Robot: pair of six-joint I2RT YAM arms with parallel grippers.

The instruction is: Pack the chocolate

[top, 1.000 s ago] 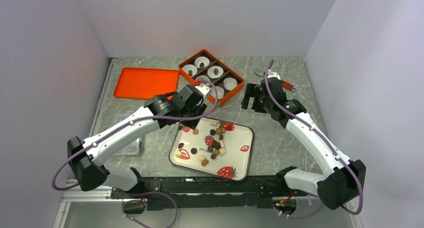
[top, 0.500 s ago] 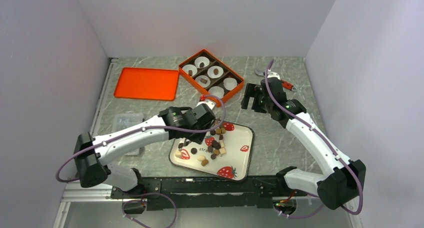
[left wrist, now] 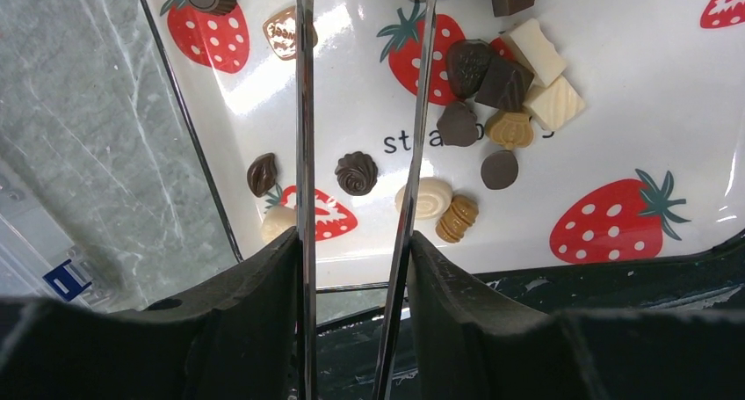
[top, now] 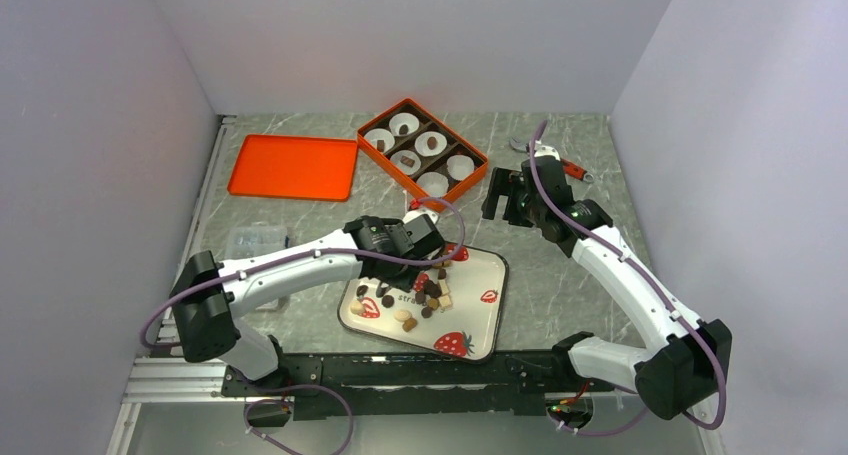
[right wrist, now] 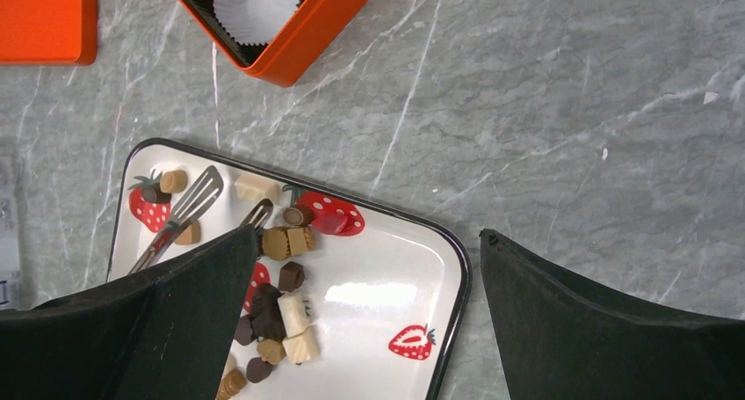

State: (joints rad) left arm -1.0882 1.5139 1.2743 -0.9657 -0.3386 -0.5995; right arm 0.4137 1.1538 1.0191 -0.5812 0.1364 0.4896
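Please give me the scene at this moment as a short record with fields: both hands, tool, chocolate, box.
Left hand: holds tongs, tips apart, above the tray
Right hand: open, empty
Chocolate: most pieces loose on the tray
Box: open, paper cup nearest the tray is empty
Lid: lies left of the box

Bare table (right wrist: 562,110) lies free between tray (right wrist: 386,268) and orange box (right wrist: 316,26); tongs (right wrist: 189,202) and chocolate (right wrist: 292,276) crowd the tray.
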